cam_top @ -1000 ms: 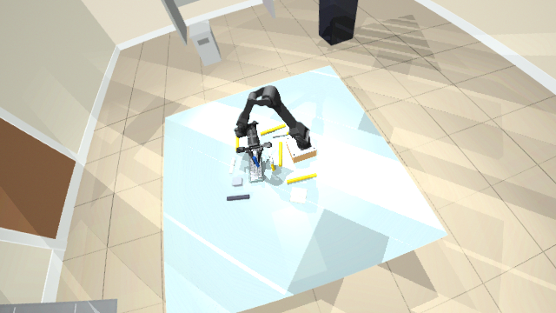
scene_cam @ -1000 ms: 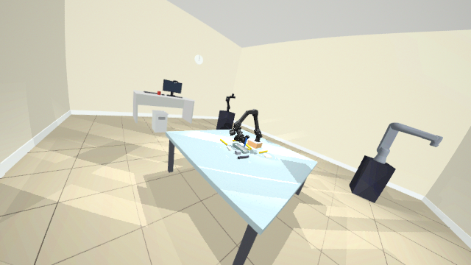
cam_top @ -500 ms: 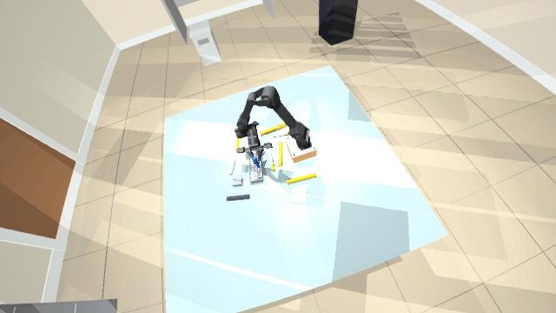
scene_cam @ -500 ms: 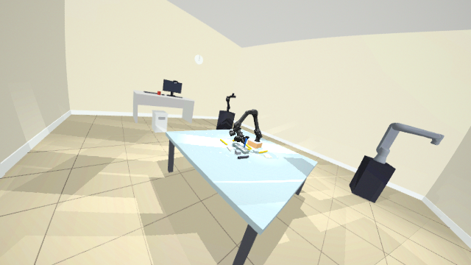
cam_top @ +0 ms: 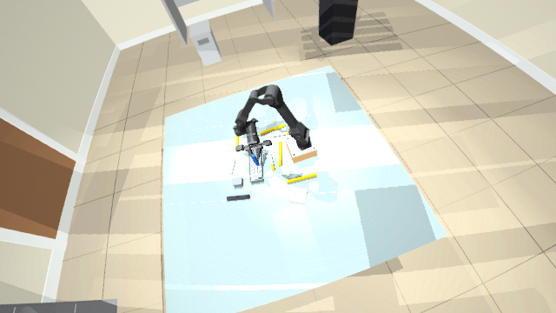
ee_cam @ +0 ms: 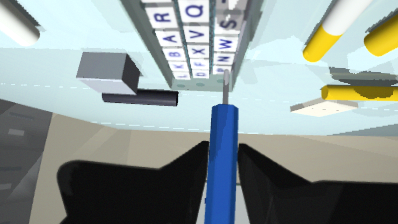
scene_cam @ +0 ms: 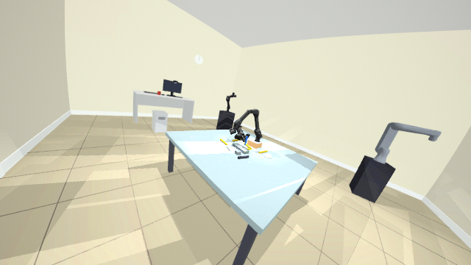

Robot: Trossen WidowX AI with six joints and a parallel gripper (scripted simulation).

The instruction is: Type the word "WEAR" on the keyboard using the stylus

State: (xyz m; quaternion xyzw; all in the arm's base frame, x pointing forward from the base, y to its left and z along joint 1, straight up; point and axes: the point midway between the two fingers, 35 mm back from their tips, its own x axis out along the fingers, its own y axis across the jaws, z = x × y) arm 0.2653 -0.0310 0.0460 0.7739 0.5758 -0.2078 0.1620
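Pointing blue stylus [cam_top: 255,160] [scene_cam: 246,140] [ee_cam: 223,160] at keyboard [cam_top: 256,173] [scene_cam: 241,148] [ee_cam: 170,84]; many legible letters, including W, S, Q.
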